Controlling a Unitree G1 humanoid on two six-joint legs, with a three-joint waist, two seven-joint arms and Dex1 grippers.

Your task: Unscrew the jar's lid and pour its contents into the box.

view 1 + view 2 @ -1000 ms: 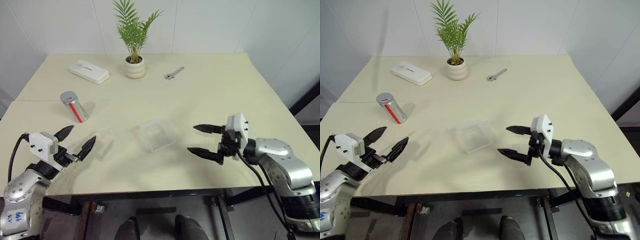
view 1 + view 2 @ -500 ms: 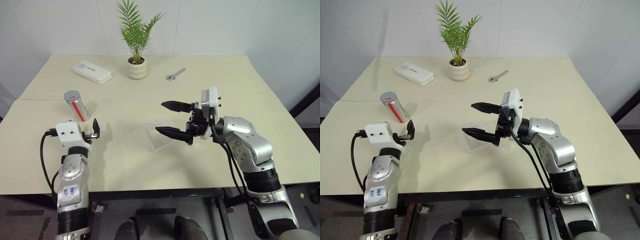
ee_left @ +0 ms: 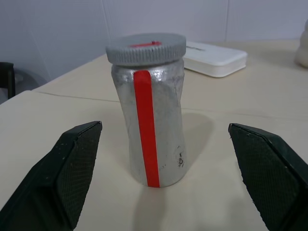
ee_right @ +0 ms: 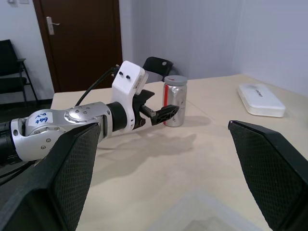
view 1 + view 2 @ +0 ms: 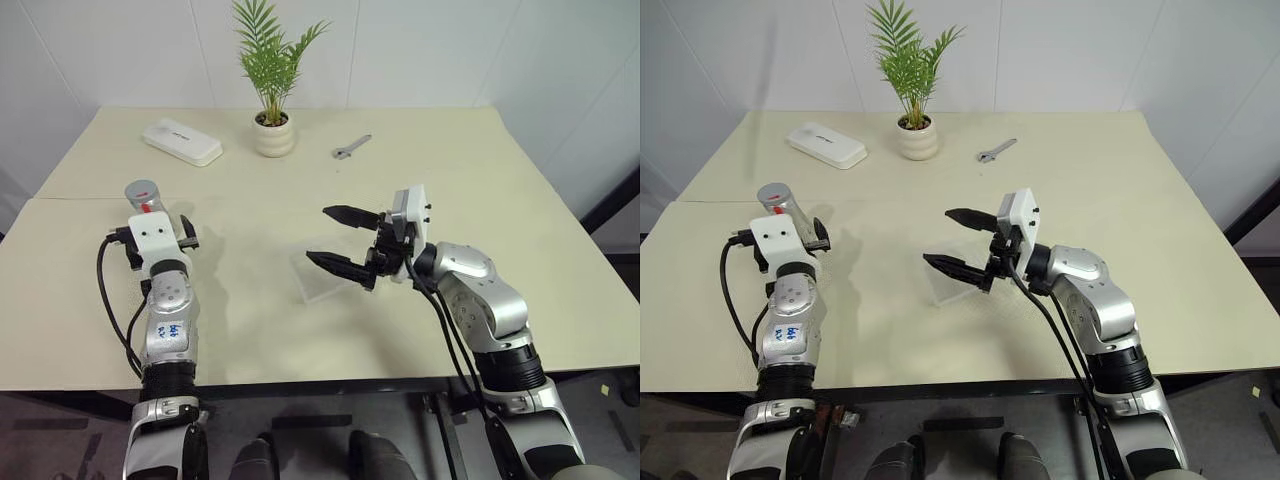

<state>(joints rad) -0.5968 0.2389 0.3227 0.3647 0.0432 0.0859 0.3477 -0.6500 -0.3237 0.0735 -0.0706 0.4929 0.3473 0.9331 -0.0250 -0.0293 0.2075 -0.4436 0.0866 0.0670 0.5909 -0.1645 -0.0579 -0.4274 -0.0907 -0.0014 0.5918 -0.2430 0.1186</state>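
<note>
The silvery jar (image 3: 163, 144) with a red stripe stands on the table, its grey lid (image 3: 146, 48) screwed on. Its contents are hidden inside. My left gripper (image 3: 164, 126) is open and points straight at the jar, one finger on each side and both short of it. From the head, the jar (image 5: 141, 195) peeks out just beyond the left gripper (image 5: 150, 228). My right gripper (image 5: 317, 234) hangs open above the clear box (image 5: 322, 283), pointing toward the left arm and holding nothing.
A flat white case (image 5: 181, 141), a white plant pot (image 5: 271, 134) with a palm and a small wrench (image 5: 349, 147) lie along the far side of the table. Two tabletops meet at a seam (image 5: 60, 200) near the jar.
My left arm has swung forward from the table's near edge and now points at the jar. My right gripper has moved left from beside the box to above it. Both stayed open.
</note>
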